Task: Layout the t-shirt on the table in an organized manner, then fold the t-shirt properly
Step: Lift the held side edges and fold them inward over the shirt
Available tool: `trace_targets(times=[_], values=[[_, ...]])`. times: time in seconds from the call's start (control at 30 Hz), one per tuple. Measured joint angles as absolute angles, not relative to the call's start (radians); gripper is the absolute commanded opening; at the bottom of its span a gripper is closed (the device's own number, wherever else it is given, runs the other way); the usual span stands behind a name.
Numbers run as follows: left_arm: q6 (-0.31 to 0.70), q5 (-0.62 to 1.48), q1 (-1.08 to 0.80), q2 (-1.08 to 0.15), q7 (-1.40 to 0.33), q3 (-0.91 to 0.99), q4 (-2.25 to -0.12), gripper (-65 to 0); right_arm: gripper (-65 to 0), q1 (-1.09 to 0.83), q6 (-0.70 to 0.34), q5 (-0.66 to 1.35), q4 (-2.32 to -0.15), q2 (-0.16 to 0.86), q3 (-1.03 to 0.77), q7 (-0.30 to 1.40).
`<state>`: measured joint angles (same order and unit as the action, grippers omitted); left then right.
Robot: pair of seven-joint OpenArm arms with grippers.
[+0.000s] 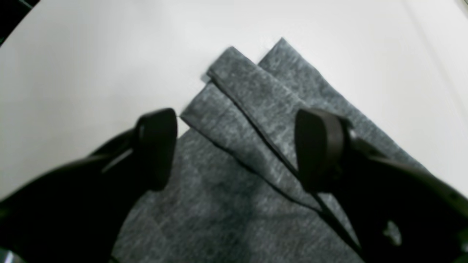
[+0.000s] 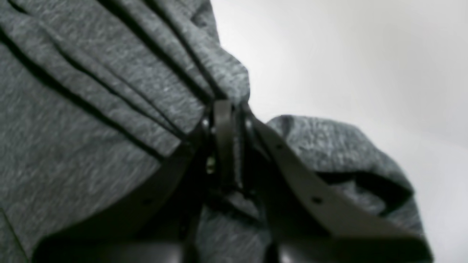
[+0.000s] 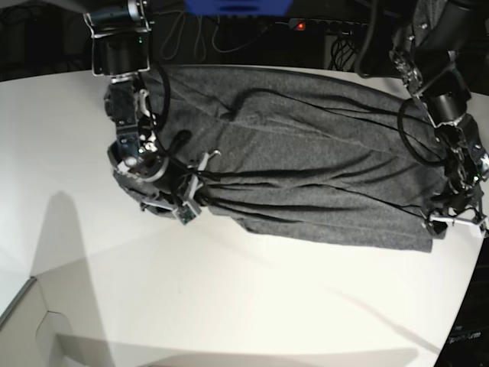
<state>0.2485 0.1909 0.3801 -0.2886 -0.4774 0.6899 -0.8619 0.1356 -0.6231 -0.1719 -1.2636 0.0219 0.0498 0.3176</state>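
Observation:
The dark grey t-shirt lies spread across the white table, with long creases running along it. My right gripper is at the shirt's left end, shut on a bunch of gathered folds; in the right wrist view the gripper pinches the pleated shirt just above the table. My left gripper is at the shirt's right end. In the left wrist view it is open and empty over layered shirt corners on the table.
Cables and a power strip with a red light run behind the table's far edge. The table's edge cuts across the lower left of the base view. Bare white tabletop lies in front of the shirt.

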Motion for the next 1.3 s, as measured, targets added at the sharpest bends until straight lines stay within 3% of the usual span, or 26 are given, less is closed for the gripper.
trace_targets(times=[0.33,0.57,0.73,0.93,1.03,1.3], values=[[0.249,0.191,0.384,-0.289,-0.477,0.69,-0.866,-15.5,-65.0,0.118,-0.623,-0.169,-1.355,0.033,0.048,0.319],[0.251,0.192,0.473,-0.294,-0.455,0.682,-0.825,-4.7,-65.0,0.122,-0.624,-0.169,-1.37,0.03,0.046,0.447],[0.241,0.183,0.539,-0.3,-0.331,0.657,-0.657,-4.0,-50.7,0.117,-0.624,-0.169,-1.371,0.031,0.049,0.452],[0.249,0.19,0.601,-0.314,-0.166,0.471,-0.446,-4.0,-35.4,0.082,-0.627,-0.171,-1.466,0.034,0.051,0.454],[0.242,0.191,0.619,-0.322,-0.126,0.43,-0.397,-4.0,-32.4,0.078,-0.627,-0.172,-1.519,0.036,0.046,0.456],[0.243,0.184,0.616,-0.318,-0.122,0.419,-0.377,-4.0,-32.3,0.063,-0.628,-0.17,-1.626,0.05,0.046,0.455]])
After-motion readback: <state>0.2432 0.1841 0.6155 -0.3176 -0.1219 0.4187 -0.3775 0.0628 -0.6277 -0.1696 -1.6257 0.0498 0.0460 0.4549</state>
